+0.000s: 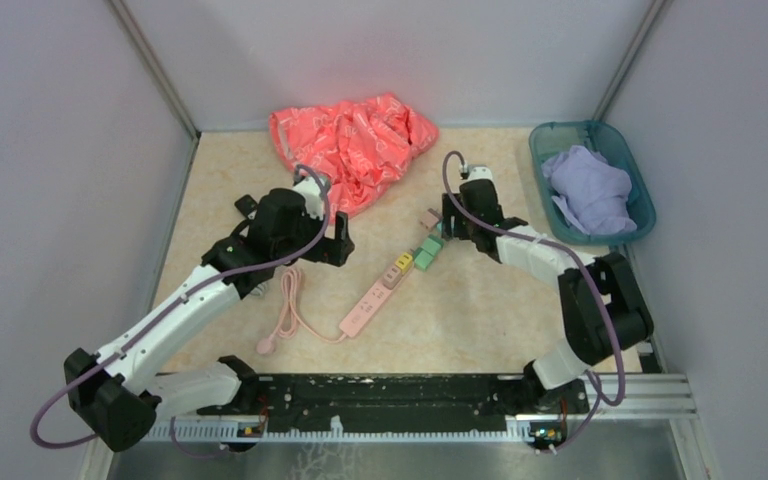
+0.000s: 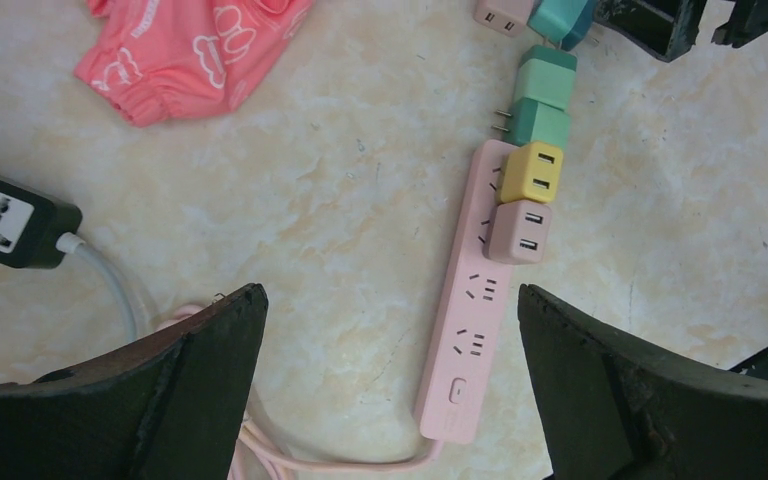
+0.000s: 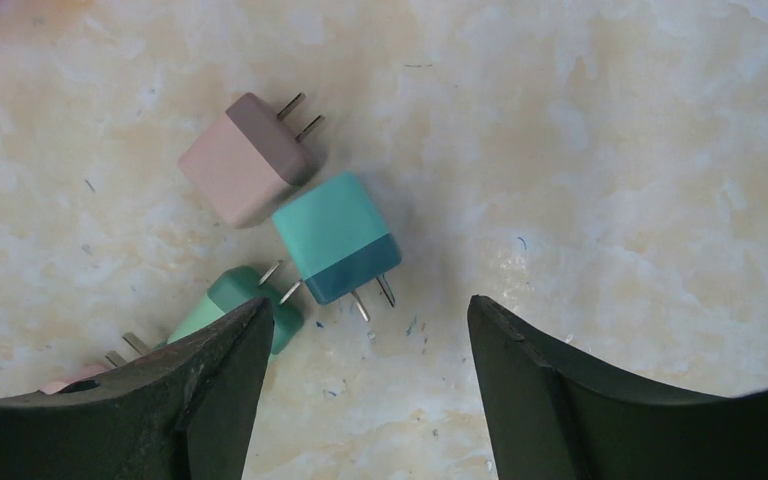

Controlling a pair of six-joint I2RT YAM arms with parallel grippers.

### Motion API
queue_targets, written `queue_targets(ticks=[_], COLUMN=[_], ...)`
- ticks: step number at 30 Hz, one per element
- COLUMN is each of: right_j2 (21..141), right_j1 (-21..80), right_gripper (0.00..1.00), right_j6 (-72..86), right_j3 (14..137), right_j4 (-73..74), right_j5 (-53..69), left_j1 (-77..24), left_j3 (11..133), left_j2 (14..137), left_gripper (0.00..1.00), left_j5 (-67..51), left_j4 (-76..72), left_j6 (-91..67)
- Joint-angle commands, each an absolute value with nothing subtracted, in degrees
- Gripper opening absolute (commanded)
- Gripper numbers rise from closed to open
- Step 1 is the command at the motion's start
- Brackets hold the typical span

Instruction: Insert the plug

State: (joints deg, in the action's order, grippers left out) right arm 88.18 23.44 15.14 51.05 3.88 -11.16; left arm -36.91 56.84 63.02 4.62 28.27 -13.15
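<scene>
A pink power strip point(image 1: 365, 310) lies on the table, also in the left wrist view point(image 2: 472, 330), with a yellow plug point(image 2: 532, 172) and a pink plug point(image 2: 519, 232) seated in its far sockets. Loose beyond its end lie two green plugs point(image 2: 540, 100), a teal-blue plug point(image 3: 338, 238) and a pink-brown plug point(image 3: 245, 160), prongs bare. My left gripper point(image 1: 340, 240) is open and empty high above the bare table, left of and behind the strip. My right gripper point(image 1: 450, 224) is open and empty just above the loose plugs point(image 3: 370, 310).
A red patterned cloth point(image 1: 350, 140) lies at the back centre. A teal basket point(image 1: 550, 135) with purple cloth stands at the back right. A black power strip point(image 2: 5, 215) with a white cable lies left of the pink strip, whose cord point(image 1: 290, 310) coils leftward.
</scene>
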Motion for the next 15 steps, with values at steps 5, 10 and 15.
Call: queue_targets(ticks=[5, 10, 15], right_j2=[96.59, 99.61, 101.91], right_j1=[22.46, 22.08, 22.06], right_gripper=[0.67, 0.65, 0.64], right_j6=[5.46, 3.55, 2.68], right_j3=[59.58, 61.34, 63.09], right_j4=[8.59, 9.49, 10.13], right_j5=[-8.66, -6.64, -4.79], left_j1=[-32.76, -31.71, -29.55], left_j3=[53.33, 52.63, 52.41], left_j2=[59.37, 59.15, 59.21], left_gripper=[1.00, 1.00, 1.00], left_j5=[3.91, 2.43, -0.83], left_j4=[27.36, 27.34, 26.82], left_j6=[-9.05, -8.97, -9.29])
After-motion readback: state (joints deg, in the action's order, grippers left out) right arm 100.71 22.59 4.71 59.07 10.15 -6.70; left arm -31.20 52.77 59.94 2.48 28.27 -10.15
